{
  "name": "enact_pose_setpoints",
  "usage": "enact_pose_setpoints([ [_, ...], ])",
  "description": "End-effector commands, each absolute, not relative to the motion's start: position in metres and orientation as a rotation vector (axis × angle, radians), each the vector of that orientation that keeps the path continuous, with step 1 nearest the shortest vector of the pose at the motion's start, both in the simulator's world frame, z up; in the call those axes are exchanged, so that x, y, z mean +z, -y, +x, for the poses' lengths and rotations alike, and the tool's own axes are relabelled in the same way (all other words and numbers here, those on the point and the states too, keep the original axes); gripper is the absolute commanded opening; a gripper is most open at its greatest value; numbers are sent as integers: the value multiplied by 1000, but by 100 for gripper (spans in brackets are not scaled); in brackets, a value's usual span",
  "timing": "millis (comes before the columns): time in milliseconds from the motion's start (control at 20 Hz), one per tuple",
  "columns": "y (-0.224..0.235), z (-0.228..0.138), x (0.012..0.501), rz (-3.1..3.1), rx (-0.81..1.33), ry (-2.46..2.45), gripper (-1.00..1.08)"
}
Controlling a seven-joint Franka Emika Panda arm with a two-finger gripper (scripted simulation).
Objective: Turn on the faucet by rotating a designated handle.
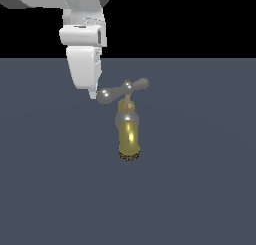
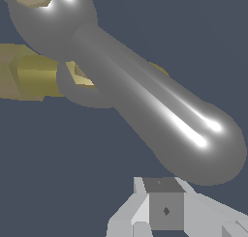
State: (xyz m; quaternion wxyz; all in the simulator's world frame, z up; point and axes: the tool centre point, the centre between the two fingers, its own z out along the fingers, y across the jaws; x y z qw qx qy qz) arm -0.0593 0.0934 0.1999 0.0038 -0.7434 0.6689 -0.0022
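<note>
The faucet [image 1: 129, 123] stands mid-scene in the exterior view, with a gold downward spout [image 1: 129, 138], a speckled tip and a brass stem. The handle [image 1: 123, 90] is a silver-grey crossbar, tilted so that its end on the exterior view's left is lower. My gripper [image 1: 93, 94] hangs from above with its tip right beside that lower bulb, touching or nearly touching it. The fingers look closed together and hold nothing. In the wrist view the handle [image 2: 145, 100] fills the frame, its bulb just past my fingertips [image 2: 164, 209], and the brass stem [image 2: 34, 76] shows behind it.
The faucet stands on a flat dark blue-grey floor [image 1: 200, 189]. The white arm body [image 1: 82, 39] comes down from the top at the exterior view's left. Nothing else is in view.
</note>
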Motion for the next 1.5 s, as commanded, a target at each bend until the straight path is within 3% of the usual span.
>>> enact_pose_setpoints([
  [0,-75,-67,199,-2312,-4,-2124,-100],
  [600,-46,-102,199,-2316,0,-2123,-100],
  [700,-60,-100,200,-2338,-2,-2094,-100],
  [1450,33,-101,199,-2319,0,-2119,-100],
])
